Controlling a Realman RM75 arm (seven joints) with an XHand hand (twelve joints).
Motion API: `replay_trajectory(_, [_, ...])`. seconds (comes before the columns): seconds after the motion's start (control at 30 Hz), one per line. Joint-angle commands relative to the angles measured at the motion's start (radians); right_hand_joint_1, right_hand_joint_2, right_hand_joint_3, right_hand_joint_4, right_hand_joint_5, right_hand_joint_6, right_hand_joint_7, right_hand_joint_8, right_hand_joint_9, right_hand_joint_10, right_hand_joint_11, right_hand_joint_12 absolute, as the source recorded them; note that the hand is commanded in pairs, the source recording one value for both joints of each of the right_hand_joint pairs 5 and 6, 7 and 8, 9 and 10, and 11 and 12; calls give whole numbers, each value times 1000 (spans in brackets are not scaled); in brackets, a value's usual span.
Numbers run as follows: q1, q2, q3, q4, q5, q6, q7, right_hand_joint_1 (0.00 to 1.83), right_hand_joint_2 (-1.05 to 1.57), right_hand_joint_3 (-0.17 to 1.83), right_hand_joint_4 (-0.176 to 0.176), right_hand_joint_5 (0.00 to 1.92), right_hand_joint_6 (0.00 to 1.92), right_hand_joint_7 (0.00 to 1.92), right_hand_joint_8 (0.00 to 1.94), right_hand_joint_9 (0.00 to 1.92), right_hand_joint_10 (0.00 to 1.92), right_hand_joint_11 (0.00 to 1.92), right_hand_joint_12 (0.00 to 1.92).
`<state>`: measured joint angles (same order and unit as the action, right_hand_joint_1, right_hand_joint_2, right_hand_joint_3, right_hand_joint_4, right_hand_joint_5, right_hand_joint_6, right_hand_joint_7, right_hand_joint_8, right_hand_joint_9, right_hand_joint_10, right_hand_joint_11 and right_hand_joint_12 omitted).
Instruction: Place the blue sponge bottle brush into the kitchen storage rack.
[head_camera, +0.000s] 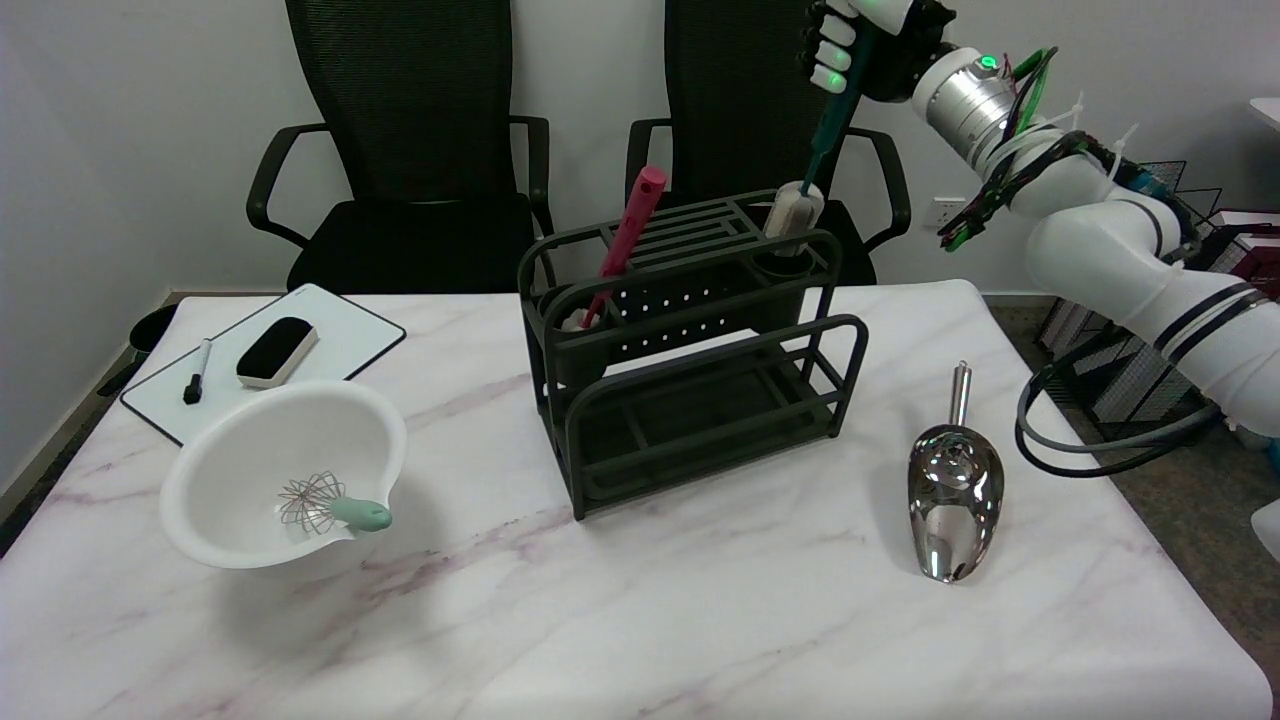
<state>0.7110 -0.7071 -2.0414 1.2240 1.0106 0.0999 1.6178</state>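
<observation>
1. Head view: right hand (868, 45) at top edge, fingers (830, 60) wrapped round the teal handle of the sponge bottle brush (812, 175).
2. Brush hangs below the fingers, tilted; its whitish sponge head is just above the round right-end cup of the dark green metal storage rack (690, 350).
3. Rack's left cup, well left of fingers, holds a red-handled brush (628, 235).

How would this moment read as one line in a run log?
robot hand: holds teal-handled sponge bottle brush | brush head: above dark green storage rack's right cup | not released

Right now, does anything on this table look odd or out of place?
The white bowl sits upright with a whisk inside. The metal scoop lies loose on the marble. Nothing looks spilled or broken.
</observation>
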Motion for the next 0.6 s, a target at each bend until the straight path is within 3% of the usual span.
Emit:
replay_trajectory(0.03, [-55, 3, -7, -12, 3, 10, 5, 1016, 1571, 292, 0, 1920, 1920, 1920, 1920, 1920, 1920, 1920, 1920])
replay_trajectory(0.6, [-8, -52, -10, -39, -4, 10, -2, 1016, 1571, 290, 0, 1920, 1920, 1920, 1920, 1920, 1920, 1920, 1920])
